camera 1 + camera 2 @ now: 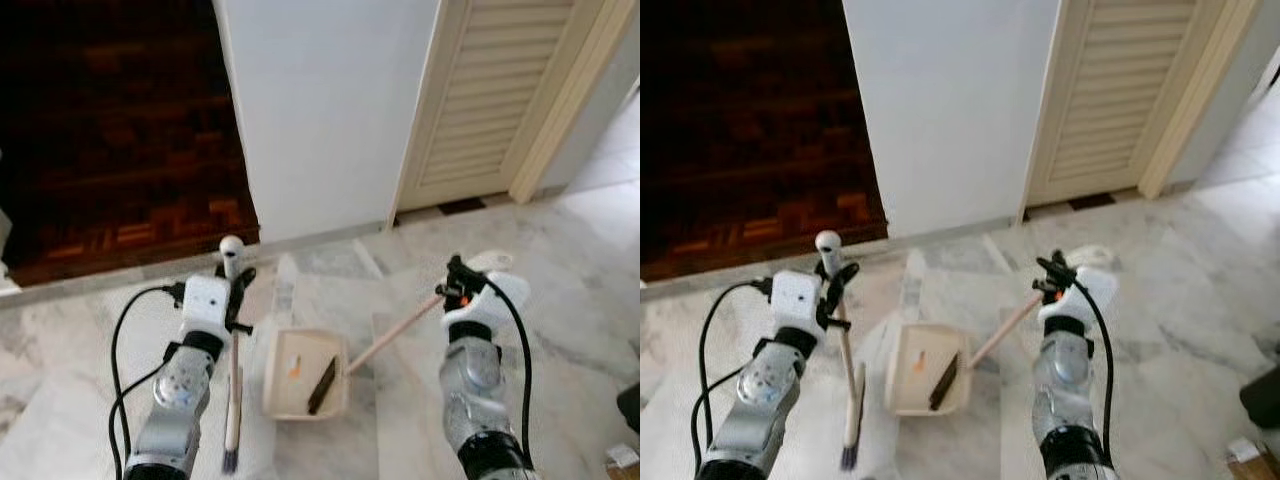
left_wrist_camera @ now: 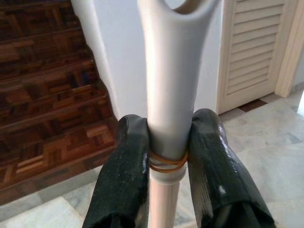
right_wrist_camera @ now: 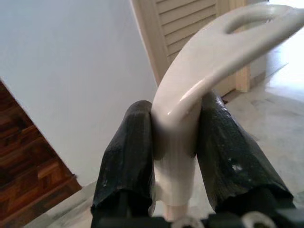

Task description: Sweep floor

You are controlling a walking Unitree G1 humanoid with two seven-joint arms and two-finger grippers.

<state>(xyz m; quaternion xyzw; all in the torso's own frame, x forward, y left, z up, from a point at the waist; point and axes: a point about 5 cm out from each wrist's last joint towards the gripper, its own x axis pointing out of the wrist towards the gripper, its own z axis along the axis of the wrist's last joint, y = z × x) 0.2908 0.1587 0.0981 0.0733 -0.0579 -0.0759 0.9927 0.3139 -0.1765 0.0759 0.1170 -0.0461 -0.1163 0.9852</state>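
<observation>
My left gripper (image 1: 238, 275) is shut on the white top of a broom handle (image 2: 171, 95). The broom (image 1: 233, 400) hangs nearly upright, its dark bristles down by the marble floor. My right gripper (image 1: 457, 280) is shut on the white looped grip of the dustpan handle (image 3: 190, 95). The handle's wooden shaft (image 1: 395, 335) slants down and left to the cream dustpan (image 1: 305, 372) on the floor between my arms. Inside the pan lie a small orange scrap (image 1: 294, 367) and a dark strip (image 1: 322, 385).
A white wall (image 1: 320, 110) stands straight ahead, with dark parquet stairs (image 1: 110, 130) to its left and a louvred door (image 1: 500, 90) to its right. Grey marble floor (image 1: 570, 260) spreads around me. A dark object (image 1: 630, 405) and a small box sit at the far right edge.
</observation>
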